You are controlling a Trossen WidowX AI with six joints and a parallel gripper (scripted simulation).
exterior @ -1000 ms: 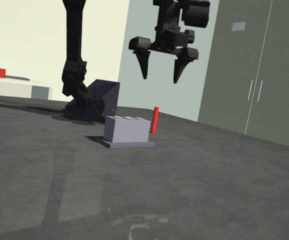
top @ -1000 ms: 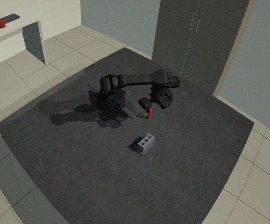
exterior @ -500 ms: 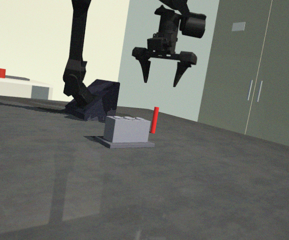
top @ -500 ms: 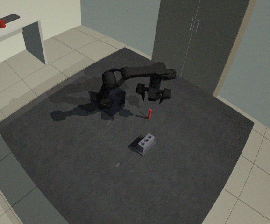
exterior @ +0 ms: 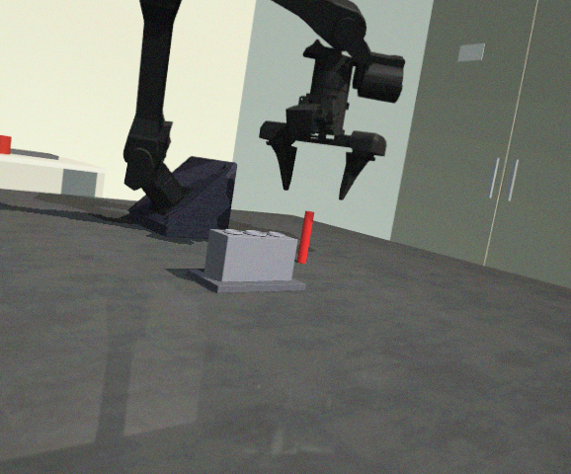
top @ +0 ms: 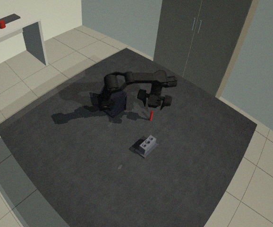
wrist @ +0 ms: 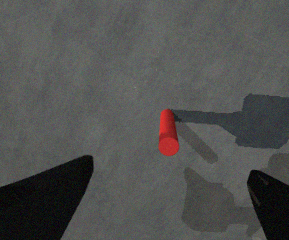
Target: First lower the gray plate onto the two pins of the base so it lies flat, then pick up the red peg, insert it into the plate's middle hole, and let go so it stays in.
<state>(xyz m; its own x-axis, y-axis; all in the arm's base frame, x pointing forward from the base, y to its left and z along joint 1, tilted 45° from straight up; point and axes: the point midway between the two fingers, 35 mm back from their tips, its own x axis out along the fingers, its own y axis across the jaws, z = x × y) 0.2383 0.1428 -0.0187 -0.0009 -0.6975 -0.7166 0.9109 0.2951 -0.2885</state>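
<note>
The red peg stands upright on the dark mat. My gripper hangs above it, wide open and empty, with the fingertips well above the peg's top. The gray plate lies flat on its base, with three holes showing on top. It stands apart from the peg, nearer the front of the mat.
The arm's dark base block sits to the left of the peg. A white table with a red cylinder stands far left. A gray cupboard is at the back right.
</note>
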